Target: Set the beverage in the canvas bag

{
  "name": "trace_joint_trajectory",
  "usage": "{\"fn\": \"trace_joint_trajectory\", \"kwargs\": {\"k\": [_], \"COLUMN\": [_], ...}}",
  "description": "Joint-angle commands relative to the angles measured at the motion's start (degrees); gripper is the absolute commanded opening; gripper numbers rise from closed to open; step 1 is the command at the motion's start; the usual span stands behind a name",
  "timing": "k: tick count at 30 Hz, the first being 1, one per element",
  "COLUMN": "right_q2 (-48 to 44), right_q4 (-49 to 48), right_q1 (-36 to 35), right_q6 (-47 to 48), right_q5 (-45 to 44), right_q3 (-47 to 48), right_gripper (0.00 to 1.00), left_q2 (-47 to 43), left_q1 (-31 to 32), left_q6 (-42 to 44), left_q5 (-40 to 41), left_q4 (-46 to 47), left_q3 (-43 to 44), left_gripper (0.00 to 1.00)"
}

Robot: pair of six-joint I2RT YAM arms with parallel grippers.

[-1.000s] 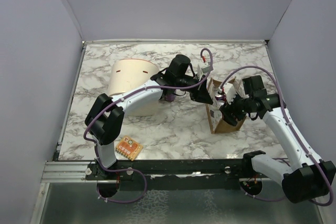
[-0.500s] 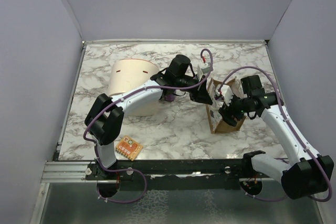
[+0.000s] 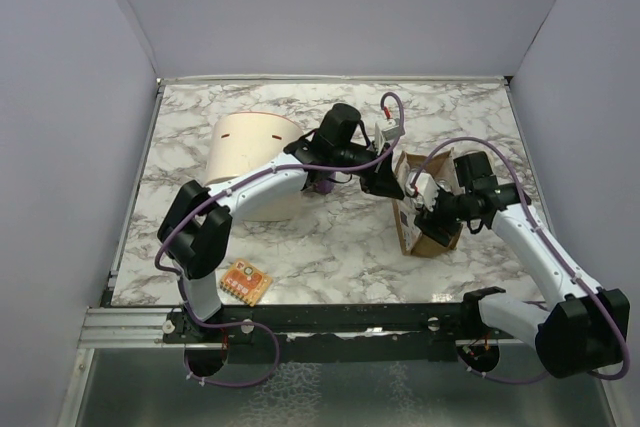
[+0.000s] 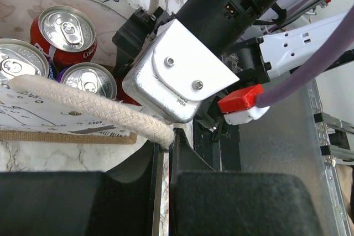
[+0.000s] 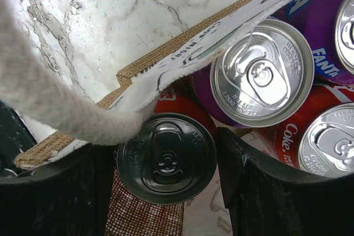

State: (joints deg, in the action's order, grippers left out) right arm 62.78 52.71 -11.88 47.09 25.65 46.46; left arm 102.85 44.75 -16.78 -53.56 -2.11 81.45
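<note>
Top view, table: the marble table filled the middle of the frame, with both arms reaching in from the bottom edge.
Top view, bag: the canvas bag stood upright right of centre, mouth open upward.
Top view, left arm: the left gripper sat at the bag's upper-left rim.
Top view, right arm: the right gripper pointed down into the bag's mouth.
Top view, others: a cream tub stood at upper left, partly behind the left arm; an orange packet lay at lower left, well apart from the bag.
Left wrist view, hand: its dark fingers were nearly closed, pinching the end of the rope handle in the thin gap between them.
Left wrist view, contents: a red cola can and two other silver-topped cans stood inside the bag at upper left; the right gripper's metal housing filled the centre.
Right wrist view, hand: the fingers pressed both sides of the beverage can, gripping it.
Right wrist view, beverage: black-lidded and upright, it sat at lower centre within the bag's mouth, just beside a purple Fanta can and near a Coke-lettered can.
Right wrist view, cord: a thick white cord crossed the left side of the frame.
</note>
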Motion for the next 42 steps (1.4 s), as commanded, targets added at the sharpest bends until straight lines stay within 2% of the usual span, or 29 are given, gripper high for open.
{"fn": "trace_joint_trajectory", "kwargs": {"k": [1, 7, 17, 26, 37, 42], "right_q2": [-0.4, -2.3, -1.3, 4.5, 2.9, 2.1], "right_q4": [-1.8, -3.1, -5.6, 2.5, 3.6, 4.1], "right_q1": [-0.1, -0.1, -0.1, 0.0, -0.1, 0.0], "right_q6": [1.5, 1.2, -1.8, 3.7, 5.4, 5.9], "right_q5": [1.4, 3.0, -1.4, 5.7, 8.0, 8.9], "right_q3": [-2.3, -2.8, -2.2, -0.9, 0.5, -0.4], "right_gripper": [0.22, 0.22, 0.23, 0.22, 0.21, 0.25], "left_q2": [-3.6, -4.1, -2.9, -2.2, -2.2, -1.9], "left_q1": [0.3, 0.2, -0.2, -0.3, -0.4, -0.3], "left_q6": [1.5, 1.5, 0.0, 0.1, 0.6, 1.1], "left_q5": [-1.0, -0.5, 1.5, 2.0, 2.4, 2.3], "left_q4": [-0.3, -1.2, -4.3, -5.1, -5.2, -5.7], "left_q3": [-0.6, 0.0, 2.2, 3.1, 3.2, 3.4], "left_gripper": [0.00, 0.00, 0.00, 0.00, 0.00, 0.00]}}
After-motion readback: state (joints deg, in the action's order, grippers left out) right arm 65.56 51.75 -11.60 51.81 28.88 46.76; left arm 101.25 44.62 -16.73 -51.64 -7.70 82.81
